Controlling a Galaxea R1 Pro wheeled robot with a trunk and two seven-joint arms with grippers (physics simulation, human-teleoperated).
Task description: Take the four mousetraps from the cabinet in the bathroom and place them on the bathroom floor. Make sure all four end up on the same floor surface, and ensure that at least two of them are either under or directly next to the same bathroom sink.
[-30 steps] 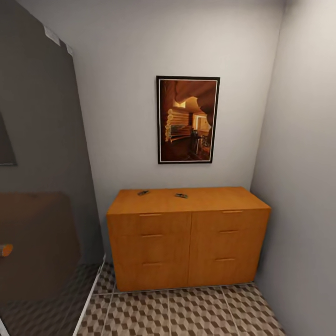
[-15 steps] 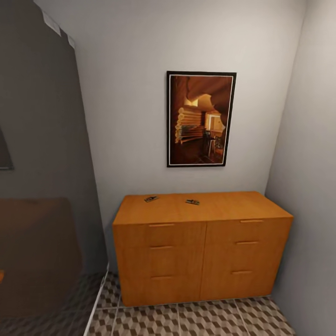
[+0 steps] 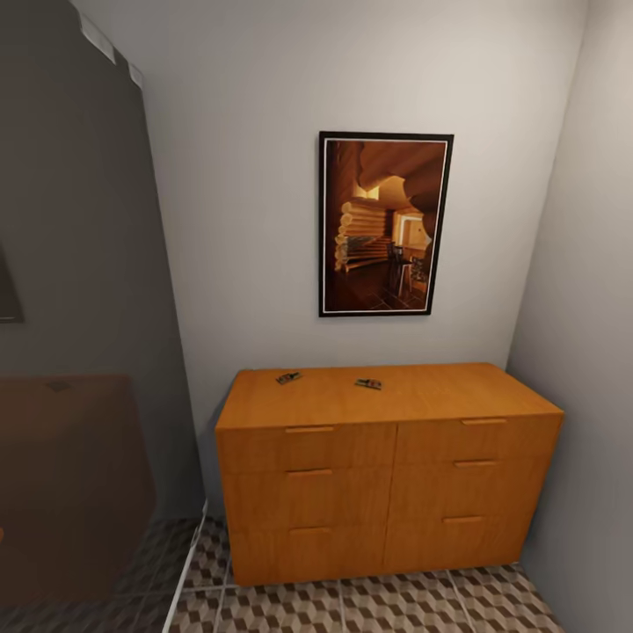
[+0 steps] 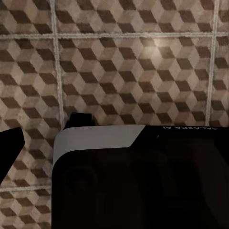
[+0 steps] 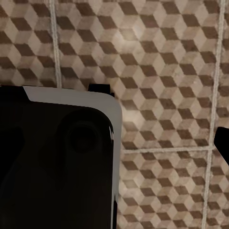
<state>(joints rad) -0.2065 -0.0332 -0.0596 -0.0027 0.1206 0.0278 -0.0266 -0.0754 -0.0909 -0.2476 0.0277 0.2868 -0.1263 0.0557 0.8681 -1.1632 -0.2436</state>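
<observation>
In the head view the orange-brown cabinet (image 3: 387,475) stands against the far wall with all six drawer fronts closed. Two mousetraps lie on its top near the back edge, one at the left (image 3: 287,378) and one nearer the middle (image 3: 368,383). The cube-patterned bathroom floor (image 3: 369,607) runs in front of it. The sink is out of view. My left gripper (image 4: 114,152) hangs over floor tiles, one dark fingertip (image 4: 10,148) at the picture's edge, nothing held. My right gripper (image 5: 114,140) hangs likewise, with a fingertip (image 5: 224,140) at the edge.
A dark glass panel (image 3: 79,352) stands at the left, its lower edge reaching the floor beside the cabinet. A grey wall (image 3: 589,352) closes the right side. A framed picture (image 3: 385,224) hangs above the cabinet. My dark base with white trim (image 4: 138,186) shows below both wrists.
The head view has shifted: the cabinet and picture now sit further right and look slightly larger, so the camera has moved. The two mousetraps lie as before.
</observation>
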